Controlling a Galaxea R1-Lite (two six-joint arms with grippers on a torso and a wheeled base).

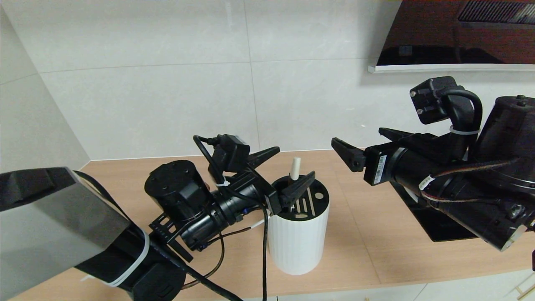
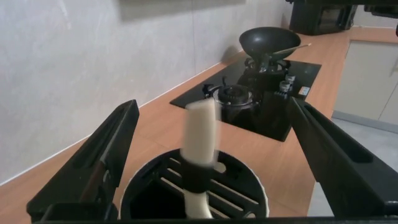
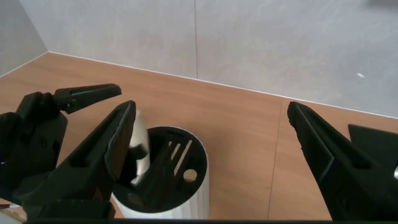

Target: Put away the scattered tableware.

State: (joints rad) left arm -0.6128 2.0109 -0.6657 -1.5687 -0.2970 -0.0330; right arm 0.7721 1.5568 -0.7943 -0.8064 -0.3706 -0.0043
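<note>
The white-handled utensil [image 1: 296, 166] stands upright in a slot of the white ribbed holder [image 1: 297, 244], near the middle of the desk [image 1: 368, 255], so I judge this piece to be put away. The left pincer [image 1: 295, 162] is spread apart with a finger on each side of the handle, not touching it, which reads as a release rather than a grip. The right pincer [image 1: 357, 137], also apart and holding nothing, hangs right of the holder, probably to keep clear.
</note>
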